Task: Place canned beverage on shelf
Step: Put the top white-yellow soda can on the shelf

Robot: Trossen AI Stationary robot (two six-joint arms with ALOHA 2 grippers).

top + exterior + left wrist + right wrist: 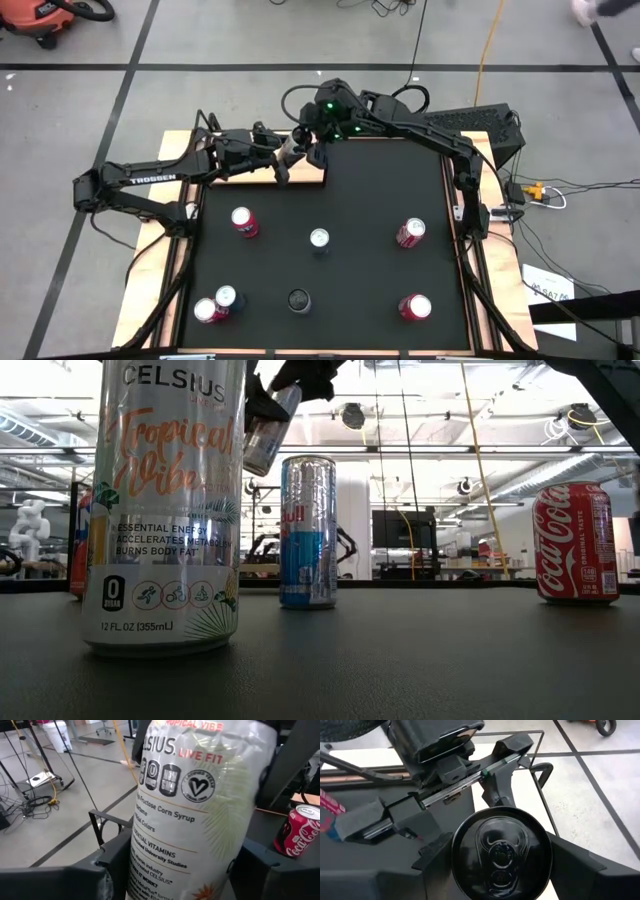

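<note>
Both arms meet at the far edge of the black mat (330, 220), above the light wooden shelf (245, 168) with its thin black rail (540, 770). The left gripper (285, 152) is clamped on a white Celsius can (200, 810), held aloft and tilted in the low view; its fingers (112, 857) press the can's sides. The right gripper (318, 150) sits directly opposite, with the same can's black top between its dark fingers (570, 862). The held can hangs above the shelf's near end, not resting on it. On the mat stand further cans, including a Red Bull can (308, 532) and a Coca-Cola can (576, 543).
</note>
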